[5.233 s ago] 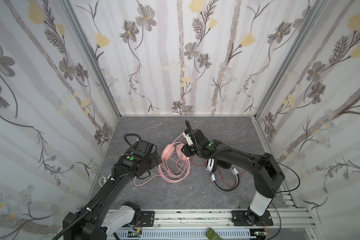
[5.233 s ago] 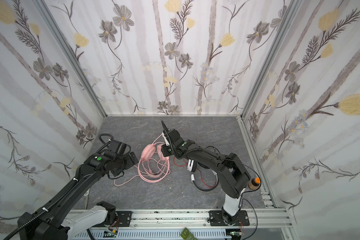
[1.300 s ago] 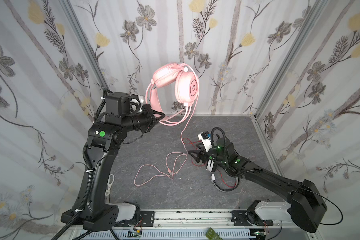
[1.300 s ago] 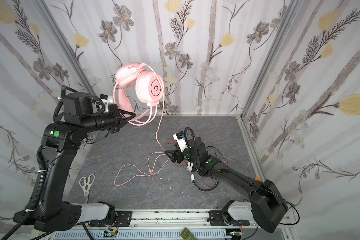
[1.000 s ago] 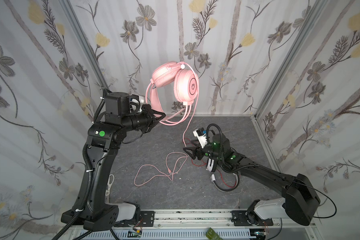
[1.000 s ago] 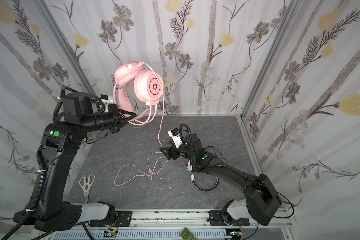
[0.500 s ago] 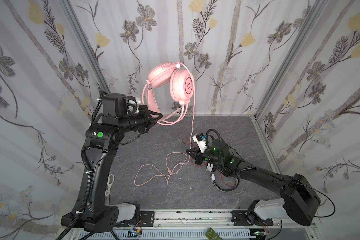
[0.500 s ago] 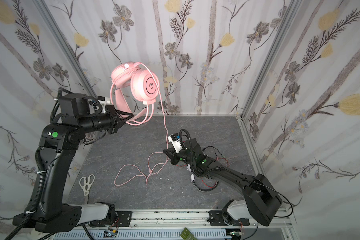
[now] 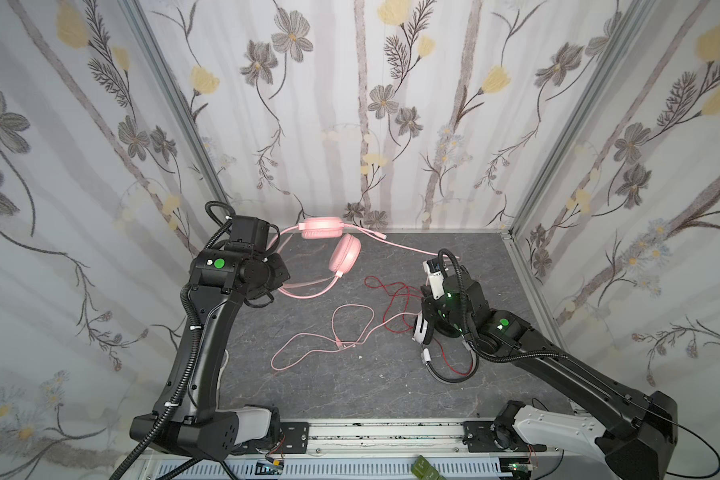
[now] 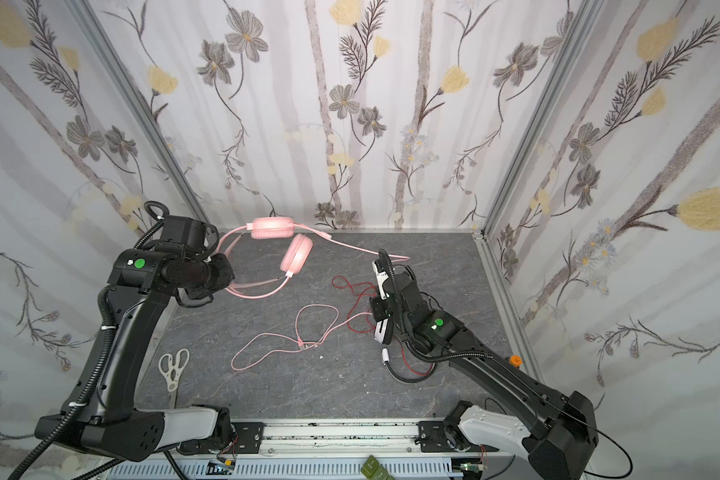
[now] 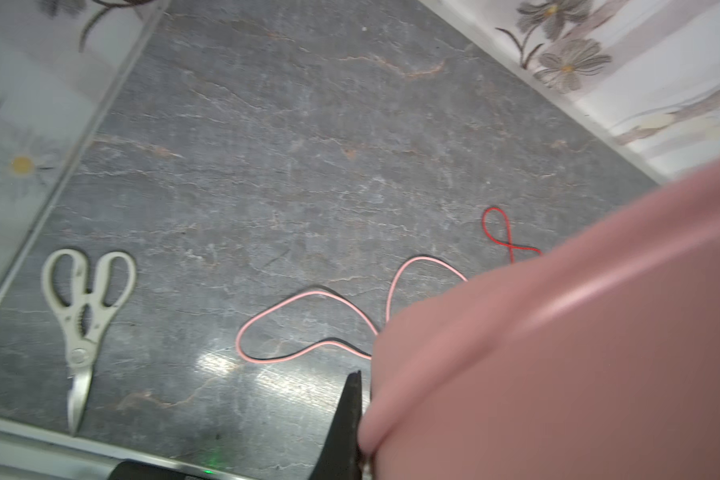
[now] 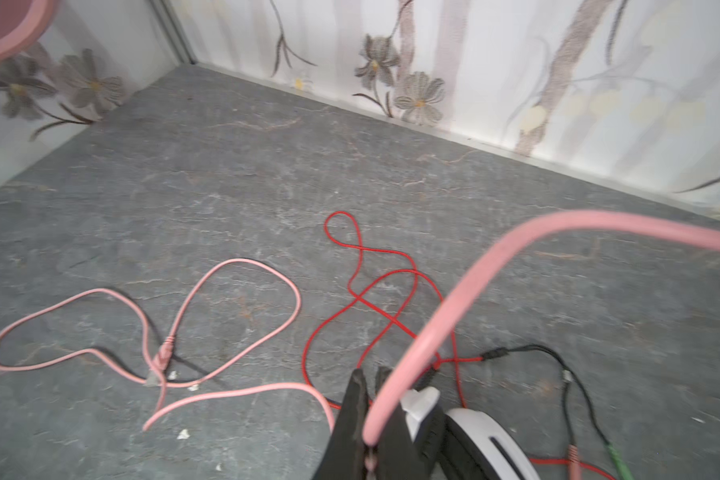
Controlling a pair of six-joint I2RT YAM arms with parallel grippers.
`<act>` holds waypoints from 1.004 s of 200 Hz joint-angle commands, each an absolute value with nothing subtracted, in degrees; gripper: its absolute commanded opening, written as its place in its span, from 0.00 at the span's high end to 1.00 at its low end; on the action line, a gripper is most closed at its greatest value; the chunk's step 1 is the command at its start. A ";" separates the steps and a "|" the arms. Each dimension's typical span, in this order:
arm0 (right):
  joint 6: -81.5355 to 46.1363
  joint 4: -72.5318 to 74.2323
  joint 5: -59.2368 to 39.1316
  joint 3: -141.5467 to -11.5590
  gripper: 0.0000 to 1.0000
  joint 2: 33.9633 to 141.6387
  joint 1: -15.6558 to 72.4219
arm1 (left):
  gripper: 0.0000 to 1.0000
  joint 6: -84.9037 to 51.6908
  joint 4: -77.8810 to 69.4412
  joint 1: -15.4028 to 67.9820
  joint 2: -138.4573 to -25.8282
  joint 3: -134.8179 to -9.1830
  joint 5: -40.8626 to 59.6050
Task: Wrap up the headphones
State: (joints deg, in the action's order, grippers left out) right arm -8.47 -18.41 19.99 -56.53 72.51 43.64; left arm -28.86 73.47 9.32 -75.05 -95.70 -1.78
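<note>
In a top view the left gripper (image 9: 276,277) clamps the pink headset (image 9: 344,257) aloft over the table (image 9: 350,395), at nine-to-ten o'clock from the nearer right gripper (image 12: 369,384), which is pinched onto its slack pink cable (image 9: 408,248).

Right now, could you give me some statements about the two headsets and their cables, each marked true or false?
1. The left fingers grip the all-pink over-ear headset by its headband. True.
2. The right fingers are open. False: they are shut on the pink cable.
3. The white-and-black headset lies on the grey stone-patterned table. True.
4. The thin red cable is wound around that headset. False: it lies in loose loops on the table.
</note>
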 commanded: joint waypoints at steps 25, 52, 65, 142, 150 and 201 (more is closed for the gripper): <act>-1.59 -26.37 33.81 -60.66 1.00 70.82 44.68 | 1.00 -26.59 75.55 9.49 -75.39 -95.53 -14.46; -0.16 -27.60 37.61 -60.93 1.00 69.62 45.74 | 1.00 -27.37 76.09 9.49 -75.89 -95.54 -17.22; 0.91 -27.15 36.80 -60.29 1.00 68.71 45.96 | 1.00 -27.89 75.72 9.40 -76.11 -95.58 -17.33; 10.56 -28.19 -7.42 -57.07 1.00 70.99 51.67 | 1.00 -28.22 74.71 8.87 -82.17 -104.46 -11.69; 10.52 -28.38 -9.64 -57.45 1.00 71.60 52.00 | 1.00 -27.97 74.71 8.83 -82.92 -104.99 -11.94; 8.91 -29.15 -18.69 -61.74 1.00 70.63 52.58 | 1.00 -26.53 73.52 8.87 -84.97 -101.70 -12.91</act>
State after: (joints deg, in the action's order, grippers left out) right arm 9.10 -30.35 -10.55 -60.01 71.66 52.51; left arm -26.70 76.18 8.93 -84.82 -103.39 -12.43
